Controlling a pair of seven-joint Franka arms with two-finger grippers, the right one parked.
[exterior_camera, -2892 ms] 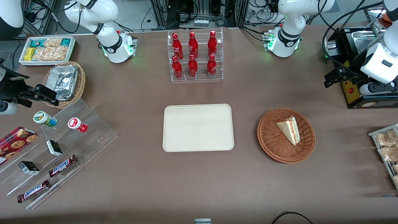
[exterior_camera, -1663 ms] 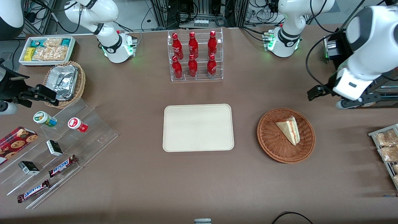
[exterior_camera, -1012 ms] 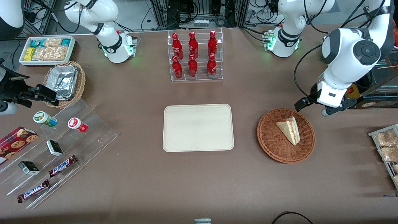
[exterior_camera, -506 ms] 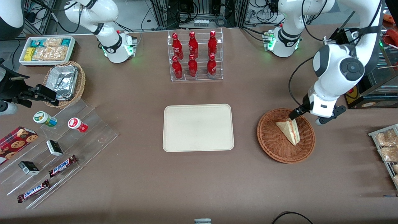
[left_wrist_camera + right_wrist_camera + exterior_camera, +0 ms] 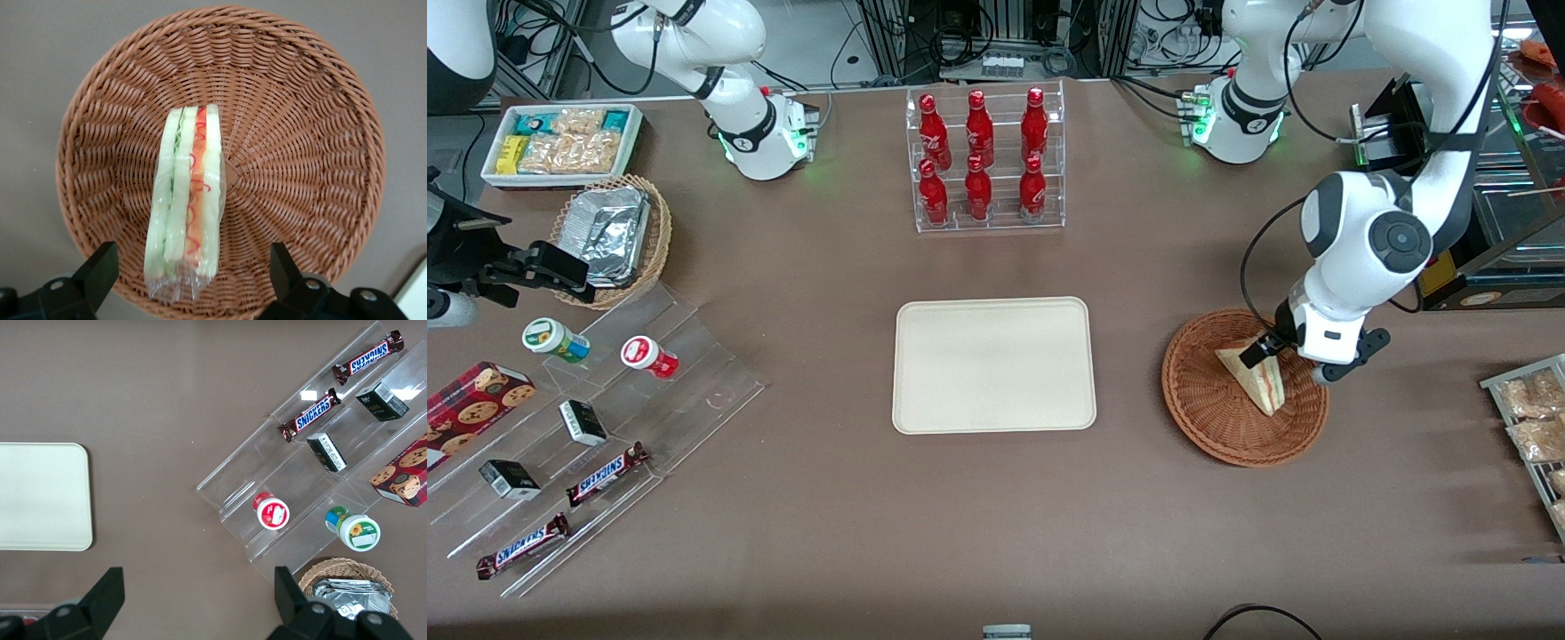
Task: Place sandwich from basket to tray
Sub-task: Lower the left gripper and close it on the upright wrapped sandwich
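On the brown table (image 5: 996,516), the tool (image 5: 190,283) hangs spread wide above the basket's (image 5: 1209,418) sandwich (image 5: 187,200).

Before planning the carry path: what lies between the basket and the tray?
Only bare brown tabletop separates basket from tray, as the front view shows. The open gripper hangs over the sandwich.

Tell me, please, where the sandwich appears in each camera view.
Front view: sandwich lies in the basket, under the open claw.
Left wrist view: sandwich on edge in the basket, between the claw's fingers.
Right wrist view: not in it.
Shared landmark: the basket.
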